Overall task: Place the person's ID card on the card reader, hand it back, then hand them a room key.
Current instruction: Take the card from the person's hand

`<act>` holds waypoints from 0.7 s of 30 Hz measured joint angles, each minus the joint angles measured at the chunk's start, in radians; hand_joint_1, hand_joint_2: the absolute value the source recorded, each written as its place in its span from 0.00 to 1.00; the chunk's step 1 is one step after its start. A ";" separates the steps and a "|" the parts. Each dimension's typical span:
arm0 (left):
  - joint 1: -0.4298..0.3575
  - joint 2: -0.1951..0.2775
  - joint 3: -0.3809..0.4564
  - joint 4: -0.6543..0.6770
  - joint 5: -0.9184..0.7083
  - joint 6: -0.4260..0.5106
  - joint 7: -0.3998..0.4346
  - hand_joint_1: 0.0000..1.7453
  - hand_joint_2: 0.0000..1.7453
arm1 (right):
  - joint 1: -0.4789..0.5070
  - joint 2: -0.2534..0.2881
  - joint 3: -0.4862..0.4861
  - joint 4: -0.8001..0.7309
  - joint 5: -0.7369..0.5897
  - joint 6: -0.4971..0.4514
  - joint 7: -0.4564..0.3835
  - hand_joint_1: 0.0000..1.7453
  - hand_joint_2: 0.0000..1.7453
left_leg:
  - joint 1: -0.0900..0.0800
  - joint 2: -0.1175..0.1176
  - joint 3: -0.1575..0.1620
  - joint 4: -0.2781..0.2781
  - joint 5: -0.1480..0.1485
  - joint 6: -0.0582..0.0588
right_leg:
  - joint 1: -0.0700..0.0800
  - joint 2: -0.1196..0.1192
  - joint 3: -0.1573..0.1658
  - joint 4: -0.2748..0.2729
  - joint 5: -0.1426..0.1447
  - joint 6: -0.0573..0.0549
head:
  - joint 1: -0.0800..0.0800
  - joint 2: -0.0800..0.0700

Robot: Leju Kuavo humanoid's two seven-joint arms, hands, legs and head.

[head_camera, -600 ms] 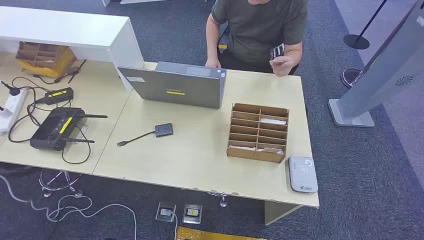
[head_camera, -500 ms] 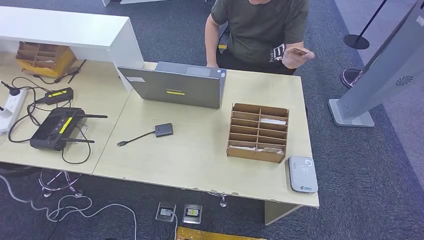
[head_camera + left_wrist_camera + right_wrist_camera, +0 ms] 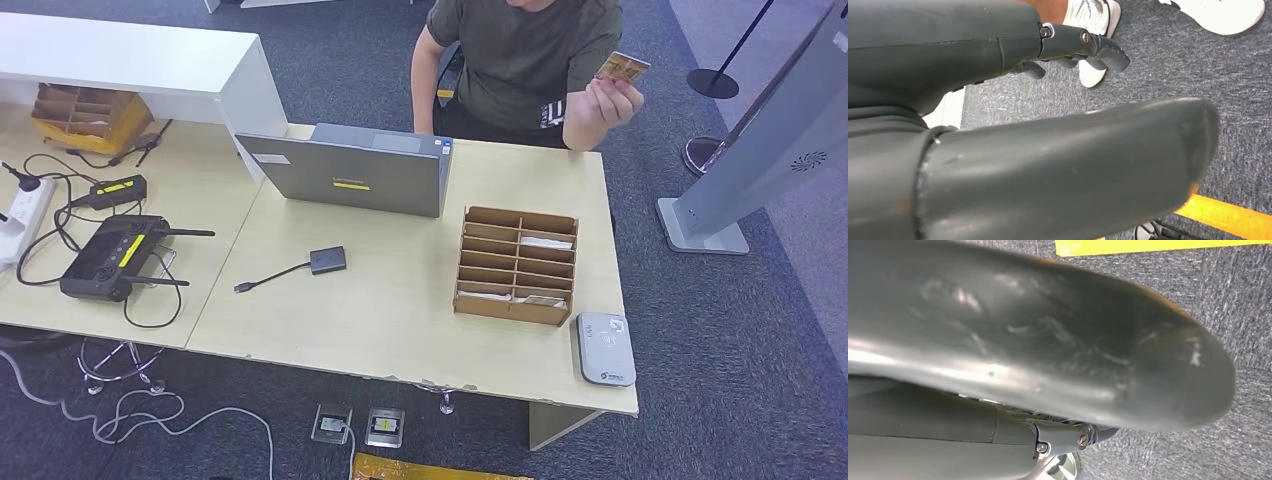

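Almost nothing can be read here. The laptop (image 3: pixel 352 180) on the bench (image 3: pixel 400 300) has a small yellow label on its lid, its lettering too small to make out, and a pale sticker near one corner, also unreadable. The white card reader (image 3: pixel 605 348) carries a small green mark with tiny print that cannot be read. The person's shirt bears a white printed patch just below the fingers (image 3: pixel 612 92) holding the card (image 3: pixel 623 68); neither patch nor card is legible.
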 joint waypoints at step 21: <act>0.001 0.006 0.000 0.000 0.000 0.004 0.014 0.00 0.00 | -0.035 -0.183 -0.300 0.144 -0.423 -0.074 -0.090 0.00 0.00 | -0.004 0.000 0.000 0.000 0.000 0.001 | -0.005 0.000 0.000 -0.001 0.002 0.002 | 0.000 0.000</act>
